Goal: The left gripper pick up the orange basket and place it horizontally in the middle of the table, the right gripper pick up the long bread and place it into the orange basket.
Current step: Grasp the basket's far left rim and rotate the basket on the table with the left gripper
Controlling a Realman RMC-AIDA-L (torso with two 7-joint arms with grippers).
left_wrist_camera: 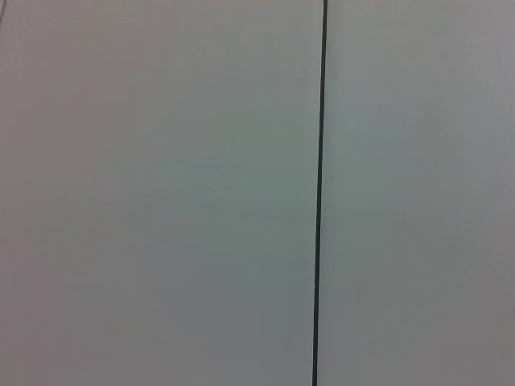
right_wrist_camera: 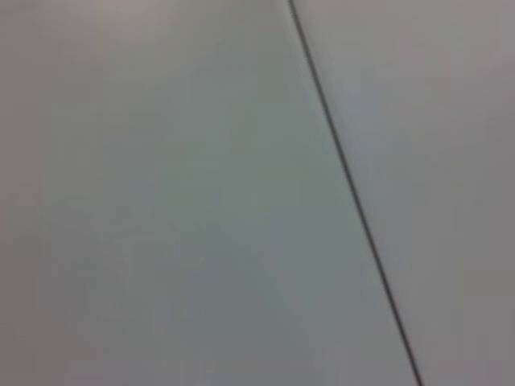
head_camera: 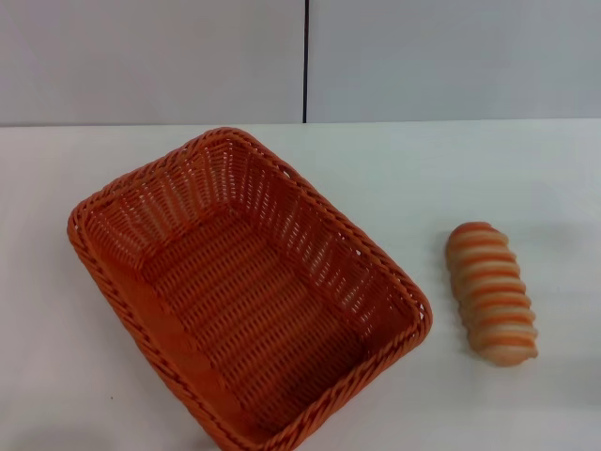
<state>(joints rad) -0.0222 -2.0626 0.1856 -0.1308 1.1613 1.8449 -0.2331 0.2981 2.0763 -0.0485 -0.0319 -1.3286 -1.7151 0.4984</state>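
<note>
The orange basket (head_camera: 246,296) sits on the left half of the white worktop (head_camera: 526,169) in the head view. It lies skewed, its long sides running from the far left toward the near right, one corner pointing at the wall (head_camera: 150,56) and the opposite corner cut off by the near edge of the picture. It stands upright on its base, open side up, with nothing inside; the woven floor and sloping open-weave sides are fully visible.

To the right of the basket, apart from it with a strip of bare worktop between them, lies the long bread (head_camera: 491,292). It rests flat, its length running roughly from far to near, the orange and cream ridges crossing it.

Behind the worktop, the grey wall carries a dark vertical seam (head_camera: 305,61). Both wrist views show only this wall and the seam (left_wrist_camera: 319,193) (right_wrist_camera: 354,193).

Neither the left tool nor the right tool appears in any view, so whether they are spread or pressed together cannot be told.
</note>
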